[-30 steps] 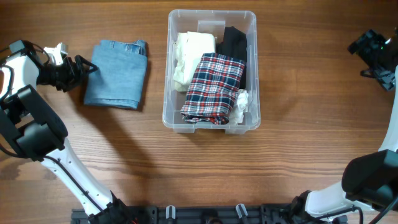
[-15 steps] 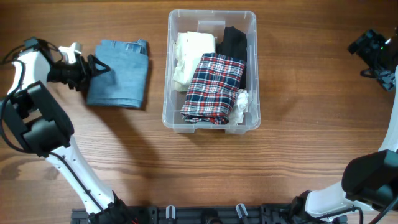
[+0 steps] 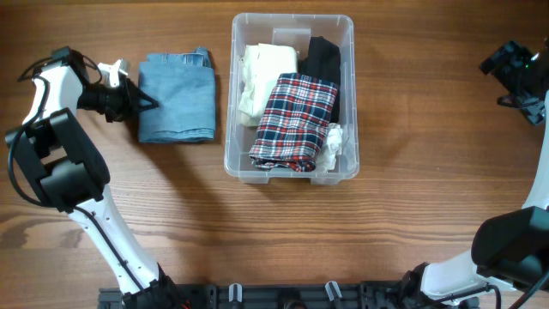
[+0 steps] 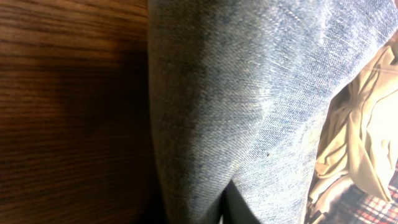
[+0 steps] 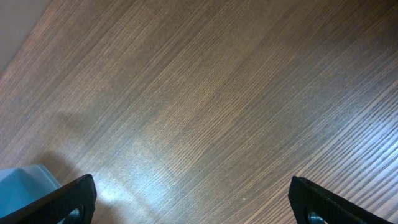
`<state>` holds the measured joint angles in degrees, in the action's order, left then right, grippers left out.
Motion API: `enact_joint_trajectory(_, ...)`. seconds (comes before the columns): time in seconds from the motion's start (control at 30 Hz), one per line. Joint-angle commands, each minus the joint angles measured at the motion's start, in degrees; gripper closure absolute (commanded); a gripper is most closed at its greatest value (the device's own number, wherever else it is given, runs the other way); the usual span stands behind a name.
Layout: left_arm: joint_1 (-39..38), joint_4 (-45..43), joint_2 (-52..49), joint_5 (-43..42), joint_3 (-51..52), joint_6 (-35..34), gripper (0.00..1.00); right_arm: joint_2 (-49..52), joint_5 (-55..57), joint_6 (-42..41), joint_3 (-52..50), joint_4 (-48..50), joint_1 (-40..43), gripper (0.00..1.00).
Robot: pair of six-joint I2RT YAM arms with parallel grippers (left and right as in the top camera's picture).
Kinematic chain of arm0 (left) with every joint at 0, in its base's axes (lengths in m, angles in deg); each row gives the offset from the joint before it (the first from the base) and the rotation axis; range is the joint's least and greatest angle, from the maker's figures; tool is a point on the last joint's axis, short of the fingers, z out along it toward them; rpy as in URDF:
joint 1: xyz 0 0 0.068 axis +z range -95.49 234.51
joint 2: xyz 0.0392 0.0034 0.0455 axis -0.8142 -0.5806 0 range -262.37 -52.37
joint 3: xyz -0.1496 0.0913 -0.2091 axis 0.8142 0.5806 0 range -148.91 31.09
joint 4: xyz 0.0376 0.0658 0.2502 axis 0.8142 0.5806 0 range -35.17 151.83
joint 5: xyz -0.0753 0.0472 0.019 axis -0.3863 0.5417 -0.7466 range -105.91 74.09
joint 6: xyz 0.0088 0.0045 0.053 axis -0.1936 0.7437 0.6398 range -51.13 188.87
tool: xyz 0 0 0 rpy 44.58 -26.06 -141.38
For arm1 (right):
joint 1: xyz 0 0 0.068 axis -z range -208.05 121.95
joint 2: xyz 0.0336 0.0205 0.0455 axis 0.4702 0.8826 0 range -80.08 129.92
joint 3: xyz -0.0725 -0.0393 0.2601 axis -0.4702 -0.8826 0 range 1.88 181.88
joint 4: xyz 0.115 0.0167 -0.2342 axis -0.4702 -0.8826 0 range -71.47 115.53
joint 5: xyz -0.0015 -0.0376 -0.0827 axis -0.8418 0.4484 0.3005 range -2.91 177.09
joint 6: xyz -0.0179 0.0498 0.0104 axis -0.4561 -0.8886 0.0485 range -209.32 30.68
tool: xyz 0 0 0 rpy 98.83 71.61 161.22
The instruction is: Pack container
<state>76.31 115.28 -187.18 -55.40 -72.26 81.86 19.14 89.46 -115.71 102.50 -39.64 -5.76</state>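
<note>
From overhead, we see the left gripper (image 3: 141, 97) clenched on the near edge of the folded jeans (image 3: 178, 107). The clear container (image 3: 292, 19) sits just past the jeans' far edge from those fingers, holding a cream garment (image 3: 264, 73), a plaid shirt (image 3: 294, 120) and a black garment (image 3: 324, 60). The right gripper (image 3: 515, 64) is well apart from it.

In the left wrist view, denim fills our sight and the fingertips show at the bottom edge. Wooden table (image 4: 68, 112) lies beside it, cream cloth beyond.

In the right wrist view, the fingers (image 5: 68, 202) stand released, spread wide, with bare wood between them.
</note>
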Motion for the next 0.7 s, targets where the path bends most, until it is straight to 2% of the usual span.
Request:
enact_joint_trajectory(0.0, -0.04, 0.13, -0.83, -0.35, 0.24, 0.07, 0.96, 0.42, -0.52, -0.74, -0.24, 0.22, -0.09, 0.0)
enact_joint_trajectory(0.17, 0.11, 2.1, 0.76, -0.68, -2.16, -0.39, 0.96, 0.42, -0.52, -0.72, -0.24, 0.22, -0.09, 0.0)
enact_joint_trajectory(0.33, 1.22, 8.39, 4.94, -8.09, -11.21, -0.57, 0.96, 0.42, -0.52, -0.74, -0.24, 0.22, -0.09, 0.0)
enact_joint_trajectory(0.43, 1.2, 11.72, 8.04, -8.68, -15.5, -0.72, 0.96, 0.42, -0.52, -0.74, -0.24, 0.24, -0.09, 0.0)
enact_joint_trajectory(0.67, -1.31, 13.55, 19.71, -9.2, -17.92, -6.58, 0.96, 0.42, -0.52, -0.74, -0.24, 0.22, -0.09, 0.0)
